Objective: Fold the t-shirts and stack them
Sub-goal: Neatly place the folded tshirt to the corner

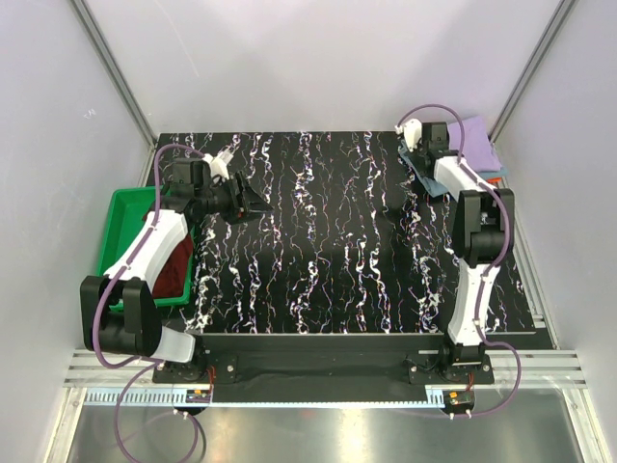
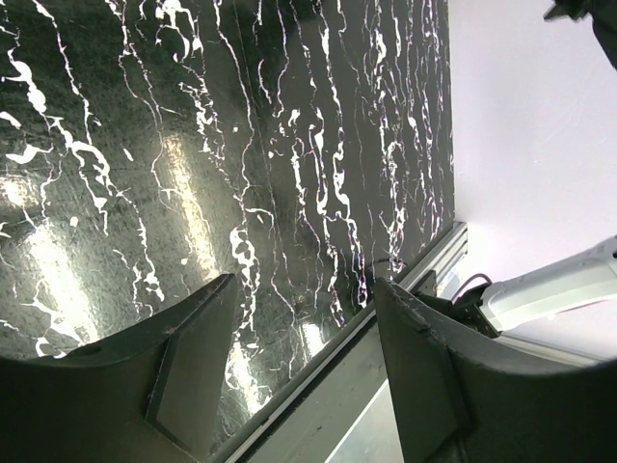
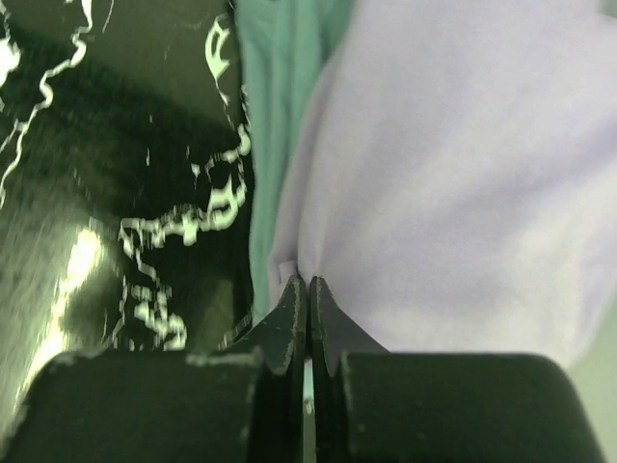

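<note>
The lavender t-shirt point(image 1: 477, 142) lies folded on the teal-blue t-shirt point(image 1: 421, 172) at the table's far right corner. My right gripper point(image 1: 431, 145) is down at their left edge. In the right wrist view it point(image 3: 308, 282) is shut, its tips pinching a puckered edge of the lavender shirt point(image 3: 453, 174), with the teal shirt point(image 3: 275, 116) showing beneath. The maroon t-shirt point(image 1: 174, 262) lies in the green tray point(image 1: 120, 207), partly hidden by my left arm. My left gripper point(image 1: 253, 204) is open and empty above the table's left side; its view point(image 2: 304, 289) shows bare table.
The black marbled table point(image 1: 328, 251) lies between the arms. The green tray stands off its left edge. Grey walls and metal frame posts close in the back and sides. The table's edge rail point(image 2: 386, 318) and my right arm's white link point(image 2: 559, 289) show in the left wrist view.
</note>
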{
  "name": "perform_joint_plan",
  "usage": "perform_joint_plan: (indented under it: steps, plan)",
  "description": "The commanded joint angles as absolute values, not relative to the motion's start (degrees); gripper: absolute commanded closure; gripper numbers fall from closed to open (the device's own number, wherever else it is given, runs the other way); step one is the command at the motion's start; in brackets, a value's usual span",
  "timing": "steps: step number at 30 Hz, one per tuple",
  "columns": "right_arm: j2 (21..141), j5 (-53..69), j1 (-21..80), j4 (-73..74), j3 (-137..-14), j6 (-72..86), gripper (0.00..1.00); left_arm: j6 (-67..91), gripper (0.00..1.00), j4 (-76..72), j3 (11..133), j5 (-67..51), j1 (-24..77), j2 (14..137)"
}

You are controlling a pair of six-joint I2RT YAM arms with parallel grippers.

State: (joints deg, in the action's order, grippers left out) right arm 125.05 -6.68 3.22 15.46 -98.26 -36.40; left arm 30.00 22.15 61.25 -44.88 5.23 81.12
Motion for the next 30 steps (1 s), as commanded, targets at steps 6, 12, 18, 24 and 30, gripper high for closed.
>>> perform_joint_plan:
  steps: [6,12,18,24,30]
  plan:
    - [111.54,-10.55,4.04,11.43,-91.15,-37.88,1.0,31.2,0.37,17.76,59.59,-47.46,4.92,78.93]
    - [107.32,-10.72,4.04,6.86,-80.87,-35.42,1.0,31.64,0.37,16.96,58.89,-47.11,4.92,78.58]
    - [109.07,-12.92,3.78,6.76,-77.34,-33.23,0.83,31.46,0.37,17.23,59.15,-46.23,4.92,79.72]
    - [104.5,-6.86,3.6,9.31,-78.83,-30.41,0.57,30.06,0.36,19.16,59.68,-44.3,4.92,80.24]
    - [107.83,2.89,3.96,13.44,-84.81,-26.11,0.59,29.71,0.36,19.42,60.2,-44.03,4.92,80.24]
